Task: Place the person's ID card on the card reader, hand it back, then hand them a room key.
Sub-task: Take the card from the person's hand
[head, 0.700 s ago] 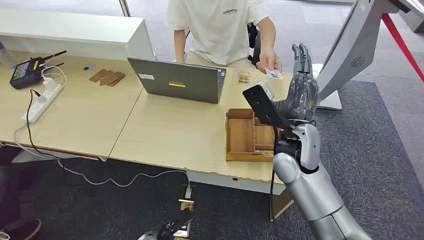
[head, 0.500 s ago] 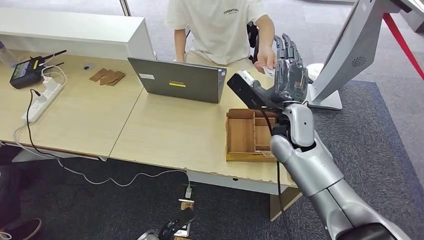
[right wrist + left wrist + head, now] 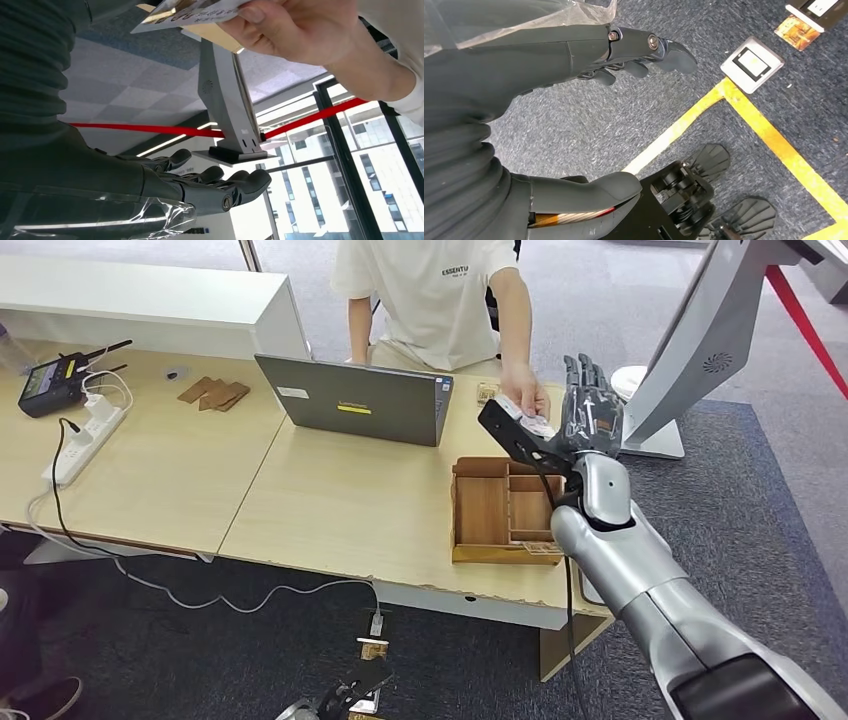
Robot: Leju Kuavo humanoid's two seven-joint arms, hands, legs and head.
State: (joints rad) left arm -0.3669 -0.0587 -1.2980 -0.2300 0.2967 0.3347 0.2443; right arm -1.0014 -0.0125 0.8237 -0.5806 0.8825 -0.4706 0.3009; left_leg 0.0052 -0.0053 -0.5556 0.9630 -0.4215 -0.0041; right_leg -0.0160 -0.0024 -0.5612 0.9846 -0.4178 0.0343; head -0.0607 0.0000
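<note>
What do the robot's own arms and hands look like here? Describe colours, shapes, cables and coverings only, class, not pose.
The right arm is a smooth, rounded silver shell with a black cable running along it and a black camera block at the wrist. The right hand is dark grey with slim, segmented fingers. In the wrist views, each hand has a grey ribbed cover, clear plastic film over it, and visible screws; the left hand has a thick grey thumb.

1 laptop (image 3: 355,400), 1 wooden tray (image 3: 483,510)

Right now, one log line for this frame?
phase: ID handover | right hand: raised, open beside ID card | card: in person's hand | left hand: hanging, open
</note>
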